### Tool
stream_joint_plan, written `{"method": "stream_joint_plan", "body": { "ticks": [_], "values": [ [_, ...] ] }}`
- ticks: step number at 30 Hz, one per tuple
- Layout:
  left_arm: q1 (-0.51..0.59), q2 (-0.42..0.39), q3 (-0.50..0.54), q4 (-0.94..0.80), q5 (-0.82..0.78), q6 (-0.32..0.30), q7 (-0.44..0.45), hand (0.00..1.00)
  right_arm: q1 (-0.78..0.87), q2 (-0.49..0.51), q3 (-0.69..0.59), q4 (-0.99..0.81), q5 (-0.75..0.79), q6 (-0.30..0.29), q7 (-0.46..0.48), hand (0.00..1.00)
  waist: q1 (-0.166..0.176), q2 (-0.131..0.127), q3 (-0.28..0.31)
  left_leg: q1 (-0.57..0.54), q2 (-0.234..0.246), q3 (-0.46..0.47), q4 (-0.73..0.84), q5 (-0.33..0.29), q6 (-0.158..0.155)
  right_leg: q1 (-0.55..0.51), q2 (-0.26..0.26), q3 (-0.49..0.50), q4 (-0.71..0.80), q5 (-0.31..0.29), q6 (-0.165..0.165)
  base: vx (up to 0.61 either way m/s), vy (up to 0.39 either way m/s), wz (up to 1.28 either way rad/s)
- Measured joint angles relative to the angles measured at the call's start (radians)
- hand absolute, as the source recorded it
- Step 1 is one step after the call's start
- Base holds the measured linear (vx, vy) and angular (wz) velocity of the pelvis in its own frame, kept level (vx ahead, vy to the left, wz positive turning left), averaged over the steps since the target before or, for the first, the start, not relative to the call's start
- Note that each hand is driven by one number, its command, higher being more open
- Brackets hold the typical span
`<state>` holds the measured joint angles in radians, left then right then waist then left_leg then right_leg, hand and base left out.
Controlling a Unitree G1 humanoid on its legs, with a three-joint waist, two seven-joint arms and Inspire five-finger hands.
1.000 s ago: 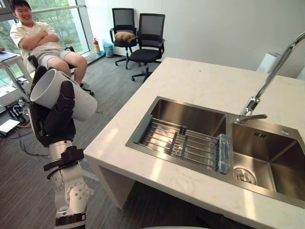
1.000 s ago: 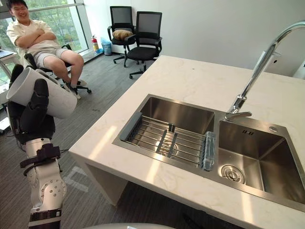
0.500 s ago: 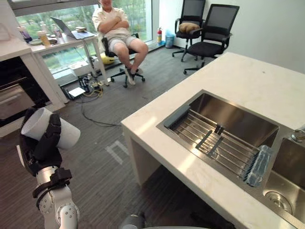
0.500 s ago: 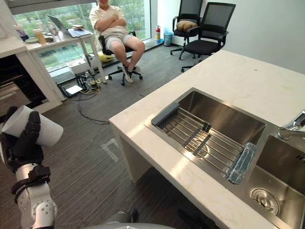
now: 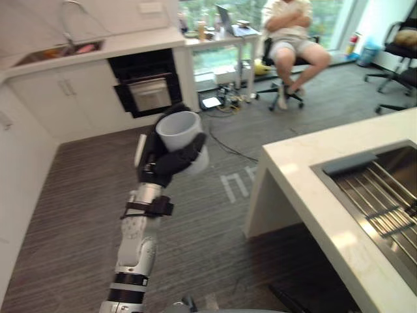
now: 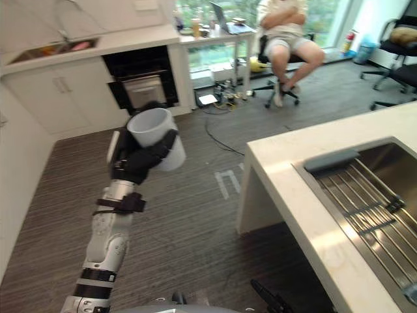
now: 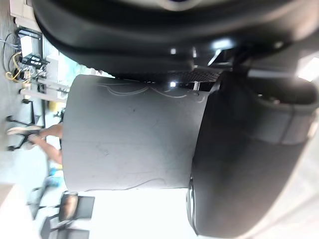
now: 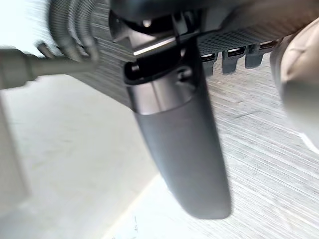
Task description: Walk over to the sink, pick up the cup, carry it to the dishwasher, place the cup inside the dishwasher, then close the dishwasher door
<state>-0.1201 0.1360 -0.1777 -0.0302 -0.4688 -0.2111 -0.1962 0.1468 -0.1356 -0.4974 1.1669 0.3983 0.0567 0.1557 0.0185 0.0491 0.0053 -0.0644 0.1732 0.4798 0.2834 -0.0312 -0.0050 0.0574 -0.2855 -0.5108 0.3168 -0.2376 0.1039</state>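
**Q:** Left eye?
**A:** My left hand (image 5: pixel 171 158) is up over the grey floor (image 5: pixel 71 215), clenched round a white cup (image 5: pixel 182 130), mouth up. Behind it there's a dark built-in appliance (image 5: pixel 147 88) under the white counter (image 5: pixel 137 42). A seated person (image 5: pixel 293 29) is far back. The island counter (image 5: pixel 306 169) with its steel sink (image 5: pixel 397 160) is on my right, well apart from the cup.

**Q:** Right eye?
**A:** Same scene. The cup is in that hand, between the appliance and the island.

**Q:** Left wrist?
**A:** Cup's side up close, with my hand's dark bulk pressed against it, touching. It's grasping the cup.

**Q:** Right wrist?
**A:** My right hand (image 8: pixel 182 144) is over the striped floor. It's open and empty.
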Motion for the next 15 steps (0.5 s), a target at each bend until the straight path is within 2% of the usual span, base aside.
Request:
{"method": "stream_joint_plan", "body": {
  "ticks": [1, 2, 4, 6, 7, 8, 9, 10, 11, 12, 13, 14, 15],
  "values": [
    [-0.004, -0.007, -0.051, 0.001, 0.000, 0.026, -0.001, 0.00, -0.006, -0.028, -0.005, 0.023, 0.000, 0.000, -0.003, 1.00, -0.001, 0.017, -0.006, 0.041, -0.039, -0.015, -0.108, 0.019, -0.055, 0.014, -0.023, -0.024, -0.009, 0.013, 0.023, 0.01, 0.263, 0.72],
    [-0.003, -0.009, -0.079, 0.009, 0.000, 0.055, 0.005, 0.00, -0.020, -0.031, -0.015, 0.043, 0.000, 0.000, -0.010, 1.00, -0.001, 0.015, -0.007, 0.049, -0.080, -0.029, -0.158, 0.041, -0.038, 0.022, -0.043, -0.037, -0.020, 0.030, 0.028, 0.02, 0.273, 0.61],
    [-0.002, -0.010, -0.107, 0.033, -0.002, 0.087, 0.029, 0.00, -0.025, -0.031, -0.041, 0.049, 0.003, 0.000, -0.010, 1.00, -0.007, 0.004, -0.001, 0.041, -0.121, -0.068, -0.180, 0.051, -0.024, 0.034, -0.072, -0.051, -0.015, 0.064, 0.053, 0.02, 0.209, 0.70],
    [0.004, -0.013, -0.135, 0.049, -0.003, 0.137, 0.047, 0.00, -0.020, -0.038, -0.049, 0.059, 0.013, 0.006, -0.017, 1.00, -0.007, -0.015, 0.012, 0.037, -0.160, -0.137, -0.170, 0.039, -0.005, 0.030, -0.129, -0.052, 0.117, 0.074, 0.047, 0.00, 0.185, 1.19],
    [0.010, -0.012, -0.160, 0.055, -0.004, 0.150, 0.047, 0.00, -0.016, -0.038, -0.086, 0.054, 0.014, 0.000, -0.016, 1.00, -0.007, -0.031, 0.022, 0.041, -0.181, -0.192, -0.147, 0.025, 0.012, 0.002, -0.170, 0.001, 0.270, 0.100, 0.014, 0.01, 0.146, 1.28],
    [0.014, -0.012, -0.173, 0.058, -0.005, 0.153, 0.048, 0.00, -0.017, -0.037, -0.101, 0.047, 0.013, 0.001, -0.016, 1.00, -0.007, -0.038, 0.027, 0.045, -0.190, -0.223, -0.138, 0.020, 0.016, -0.030, -0.184, 0.058, 0.357, 0.135, -0.024, 0.04, 0.133, 1.58],
    [0.024, -0.005, -0.204, 0.061, -0.005, 0.155, 0.050, 0.00, -0.009, -0.037, -0.105, 0.036, 0.006, 0.004, -0.012, 1.00, -0.008, -0.044, 0.036, 0.057, -0.194, -0.285, -0.136, 0.010, 0.025, -0.100, -0.172, 0.185, 0.501, 0.197, -0.091, 0.06, 0.045, 1.29],
    [0.029, 0.003, -0.219, 0.061, -0.004, 0.155, 0.049, 0.00, -0.006, -0.031, -0.102, 0.031, 0.002, 0.004, -0.012, 1.00, -0.007, -0.035, 0.043, 0.062, -0.195, -0.317, -0.133, 0.009, 0.024, -0.125, -0.145, 0.247, 0.537, 0.173, -0.082, 0.07, 0.029, 1.63],
    [0.045, 0.001, -0.233, 0.061, -0.001, 0.154, 0.055, 0.00, 0.000, -0.007, -0.075, 0.003, 0.003, 0.005, -0.014, 1.00, 0.001, -0.049, 0.050, 0.058, -0.191, -0.378, -0.130, 0.008, 0.024, -0.154, -0.078, 0.333, 0.523, 0.082, -0.062, 0.04, -0.012, 1.66],
    [0.052, 0.002, -0.248, 0.061, 0.003, 0.154, 0.069, 0.00, 0.008, 0.021, -0.037, -0.012, 0.005, 0.006, -0.015, 1.00, 0.005, -0.054, 0.057, 0.045, -0.187, -0.421, -0.130, 0.007, 0.025, -0.172, -0.020, 0.389, 0.436, 0.033, -0.041, 0.04, -0.047, 1.67],
    [0.055, 0.002, -0.253, 0.061, 0.012, 0.154, 0.075, 0.00, 0.008, 0.037, -0.017, -0.016, 0.010, 0.010, -0.015, 1.00, 0.006, -0.060, 0.057, 0.035, -0.185, -0.441, -0.127, 0.007, 0.026, -0.177, 0.009, 0.424, 0.380, 0.018, -0.029, 0.04, -0.122, 1.66],
    [0.060, 0.002, -0.258, 0.061, 0.034, 0.154, 0.090, 0.00, 0.007, 0.066, 0.035, -0.018, 0.010, 0.022, -0.012, 1.00, 0.007, -0.065, 0.055, 0.008, -0.170, -0.446, -0.110, 0.007, 0.024, -0.182, 0.065, 0.499, 0.257, 0.016, -0.011, 0.06, -0.185, 1.70],
    [0.064, 0.003, -0.261, 0.046, 0.065, 0.155, 0.109, 0.00, 0.006, 0.098, 0.075, -0.028, -0.001, 0.009, -0.032, 1.00, 0.008, -0.095, 0.048, -0.028, -0.170, -0.437, -0.081, 0.009, 0.009, -0.175, 0.073, 0.511, 0.118, 0.080, 0.015, 0.06, -0.215, 1.67]
  ]
}}
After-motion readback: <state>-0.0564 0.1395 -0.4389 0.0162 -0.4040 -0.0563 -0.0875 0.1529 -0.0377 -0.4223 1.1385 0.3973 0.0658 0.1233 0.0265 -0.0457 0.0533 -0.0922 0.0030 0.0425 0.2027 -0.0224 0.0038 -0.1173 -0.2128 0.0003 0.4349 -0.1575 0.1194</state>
